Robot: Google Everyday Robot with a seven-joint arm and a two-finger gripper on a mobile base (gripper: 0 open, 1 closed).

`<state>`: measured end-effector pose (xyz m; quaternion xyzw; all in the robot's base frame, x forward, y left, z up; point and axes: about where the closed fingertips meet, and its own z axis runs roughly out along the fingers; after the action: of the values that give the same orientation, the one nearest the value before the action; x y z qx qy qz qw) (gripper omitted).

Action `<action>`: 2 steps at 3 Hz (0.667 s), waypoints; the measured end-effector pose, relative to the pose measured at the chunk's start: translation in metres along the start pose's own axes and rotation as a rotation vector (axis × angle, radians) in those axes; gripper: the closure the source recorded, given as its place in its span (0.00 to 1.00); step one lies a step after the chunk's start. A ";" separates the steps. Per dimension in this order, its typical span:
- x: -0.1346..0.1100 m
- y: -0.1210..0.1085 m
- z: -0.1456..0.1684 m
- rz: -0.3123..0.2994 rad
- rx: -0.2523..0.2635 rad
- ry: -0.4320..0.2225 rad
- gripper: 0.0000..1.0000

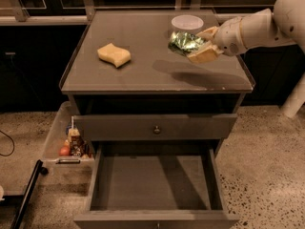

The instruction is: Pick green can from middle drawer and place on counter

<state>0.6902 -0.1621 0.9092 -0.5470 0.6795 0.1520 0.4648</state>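
Note:
My gripper (pixel 199 46) is shut on the green can (pixel 184 43), a dented shiny can held on its side above the right rear part of the counter (pixel 147 61). Its shadow falls on the counter below and to the right. The can sits just in front of the white bowl (pixel 187 23). The middle drawer (pixel 155 185) is pulled out at the bottom of the view, and its flat floor is bare. My white arm reaches in from the upper right.
A yellow wavy sponge (pixel 114 55) lies on the left of the counter. A shut drawer front with a small round knob (pixel 156 129) is above the open drawer. A clear bin (pixel 66 142) with small items stands left of the cabinet on the speckled floor.

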 end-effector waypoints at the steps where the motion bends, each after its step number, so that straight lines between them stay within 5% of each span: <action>1: 0.013 -0.020 0.014 0.066 0.035 0.031 1.00; 2: 0.026 -0.031 0.028 0.118 0.072 0.080 1.00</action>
<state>0.7316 -0.1688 0.8827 -0.4947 0.7336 0.1326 0.4468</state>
